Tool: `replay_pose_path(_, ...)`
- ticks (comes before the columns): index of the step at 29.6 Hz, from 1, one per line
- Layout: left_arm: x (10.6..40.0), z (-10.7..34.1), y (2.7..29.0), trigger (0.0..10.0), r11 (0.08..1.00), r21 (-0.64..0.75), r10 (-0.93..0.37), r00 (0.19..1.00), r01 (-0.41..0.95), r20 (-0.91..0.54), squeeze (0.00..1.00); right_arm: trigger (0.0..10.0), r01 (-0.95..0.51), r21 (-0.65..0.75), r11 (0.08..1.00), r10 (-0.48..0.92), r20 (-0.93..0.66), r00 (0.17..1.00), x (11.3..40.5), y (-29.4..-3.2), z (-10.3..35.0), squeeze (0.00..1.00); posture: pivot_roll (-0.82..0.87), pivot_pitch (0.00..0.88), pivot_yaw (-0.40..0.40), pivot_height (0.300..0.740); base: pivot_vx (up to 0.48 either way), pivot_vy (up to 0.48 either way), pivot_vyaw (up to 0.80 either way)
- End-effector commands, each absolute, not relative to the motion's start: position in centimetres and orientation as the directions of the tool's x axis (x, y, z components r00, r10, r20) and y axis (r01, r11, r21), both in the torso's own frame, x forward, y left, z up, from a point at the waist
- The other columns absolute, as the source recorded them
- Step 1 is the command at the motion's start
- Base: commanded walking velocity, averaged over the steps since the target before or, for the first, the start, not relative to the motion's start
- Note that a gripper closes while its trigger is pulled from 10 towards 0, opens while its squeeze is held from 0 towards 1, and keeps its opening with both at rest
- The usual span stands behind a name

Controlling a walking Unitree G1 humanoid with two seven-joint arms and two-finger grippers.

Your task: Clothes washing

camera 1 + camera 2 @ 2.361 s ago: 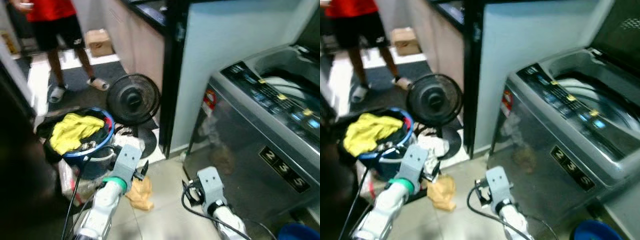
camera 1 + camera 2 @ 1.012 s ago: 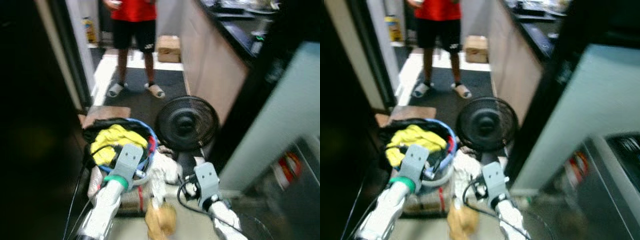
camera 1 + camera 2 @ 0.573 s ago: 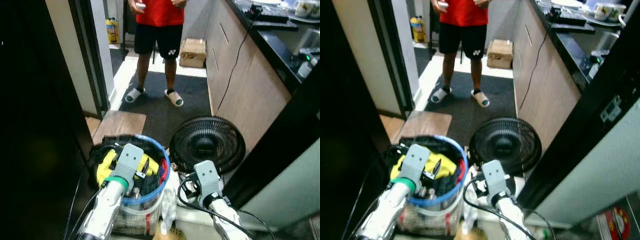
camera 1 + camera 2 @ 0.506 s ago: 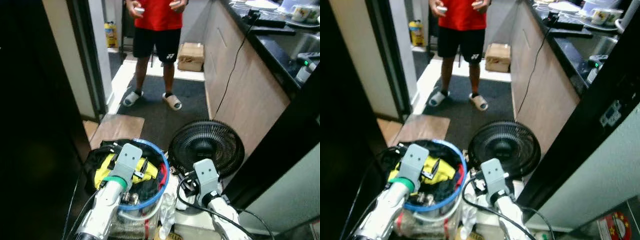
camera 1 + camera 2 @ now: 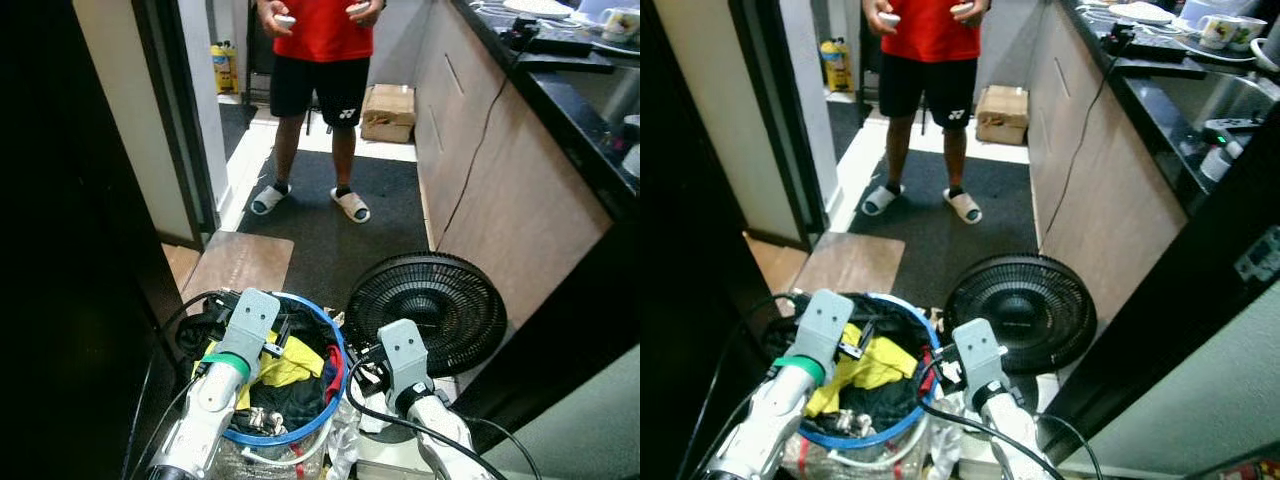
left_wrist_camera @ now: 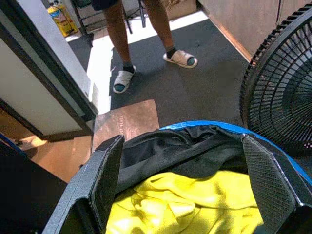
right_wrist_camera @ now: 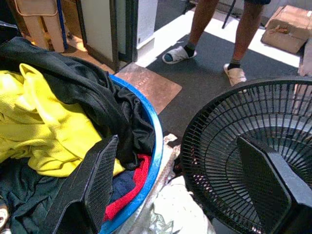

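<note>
My grippers over the laundry basket
Left gripper (image 6: 185, 180) open above yellow garment (image 6: 195, 204) in blue basket (image 5: 325, 415); right gripper (image 7: 180, 195) open beside fan (image 5: 430, 310)

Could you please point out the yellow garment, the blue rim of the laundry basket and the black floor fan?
yellow garment (image 7: 46, 134), right wrist view, on its crumpled middle.
laundry basket (image 7: 155, 146), right wrist view, on the blue rim.
floor fan (image 5: 430, 310), left eye view, on the front grille.
</note>
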State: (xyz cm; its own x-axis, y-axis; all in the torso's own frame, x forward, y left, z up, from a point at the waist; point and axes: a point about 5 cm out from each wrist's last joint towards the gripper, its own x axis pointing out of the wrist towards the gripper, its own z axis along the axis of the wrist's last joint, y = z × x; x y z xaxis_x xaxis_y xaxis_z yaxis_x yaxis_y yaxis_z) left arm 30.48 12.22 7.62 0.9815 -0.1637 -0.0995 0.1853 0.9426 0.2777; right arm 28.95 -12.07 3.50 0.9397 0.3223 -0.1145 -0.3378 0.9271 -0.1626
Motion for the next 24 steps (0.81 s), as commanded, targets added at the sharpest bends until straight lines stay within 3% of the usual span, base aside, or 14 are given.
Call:
replay_pose_path(1, 30.1, 6.8, 12.3, 10.0, 0.940, 0.281, -0.164, 0.978, 0.195, -0.129, 0.00, 10.0, -0.337, -0.159, 0.928, 0.319, -0.131, 0.939, 28.5, -12.2, 3.0, 0.00, 0.07, 0.000, 0.017, 0.740, 0.000, 0.000, 0.00)
replay_pose_path(16, 29.9, 6.3, 12.4, 10.0, 0.938, 0.278, -0.168, 0.974, 0.205, -0.151, 0.00, 10.0, -0.301, -0.159, 0.940, 0.292, -0.082, 0.953, 29.0, -12.3, 3.9, 0.00, 0.07, 0.000, 0.020, 0.740, 0.000, 0.000, 0.00)
replay_pose_path(24, 30.8, 6.4, 12.0, 10.0, 0.909, 0.326, -0.206, 0.960, 0.259, -0.189, 0.00, 10.0, -0.237, -0.116, 0.965, 0.237, -0.010, 0.971, 31.0, -11.5, 6.0, 0.00, 0.10, 0.115, 0.037, 0.740, 0.000, 0.000, 0.00)
